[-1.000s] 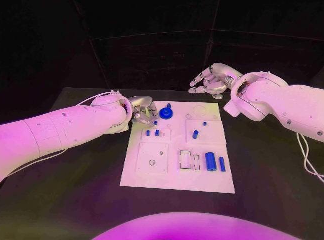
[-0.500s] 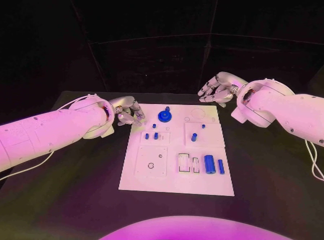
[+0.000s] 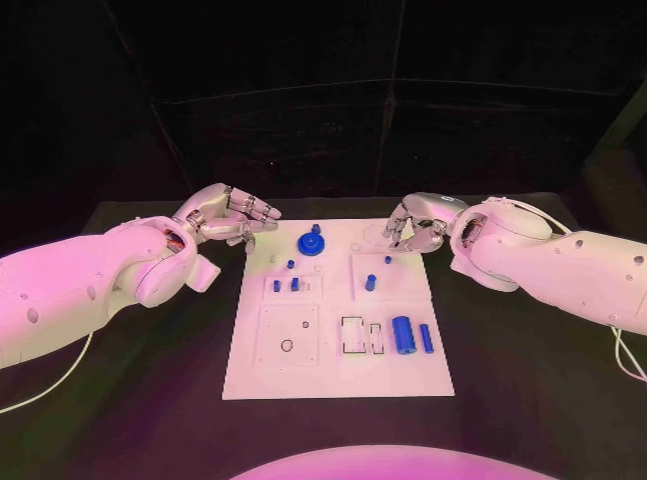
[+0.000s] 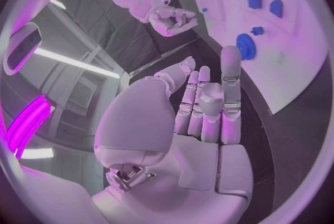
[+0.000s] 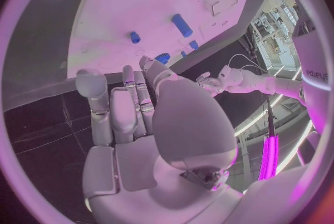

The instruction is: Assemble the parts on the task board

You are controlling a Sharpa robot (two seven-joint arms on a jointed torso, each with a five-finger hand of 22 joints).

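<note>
Both hands have shifted since a second ago: the left hand (image 3: pixel 231 213) has drawn back from the round blue part near the far edge of the board and now sits off the board's far left corner, while the right hand (image 3: pixel 414 224) has come down from beyond the far edge and hangs over the board's far right corner. Neither holds anything. From the left wrist, the left hand's fingers (image 4: pixel 230 84) stand fairly straight and close together, thumb held out beside the palm, nothing between them. From the right wrist, the right hand's fingers (image 5: pixel 92 96) are curled and loosely apart, empty.

The task board (image 3: pixel 339 368) lies flat in the middle of the black surface (image 3: pixel 539 380). At its far end stands the round blue part with a peg (image 3: pixel 312 244), between the two hands and touched by neither. Just nearer, on the left square panel, are small blue pieces (image 3: pixel 284 286) in a cluster. On the right panel a short blue peg (image 3: pixel 371 284) lies tilted, with a tiny blue piece (image 3: pixel 387 260) beyond it. Toward the near right, a thick blue cylinder (image 3: pixel 404 335) and a thin blue rod (image 3: pixel 427 339) lie side by side, next to rectangular slots (image 3: pixel 361 337). A small dark ring (image 3: pixel 286 345) sits on the near left panel.
</note>
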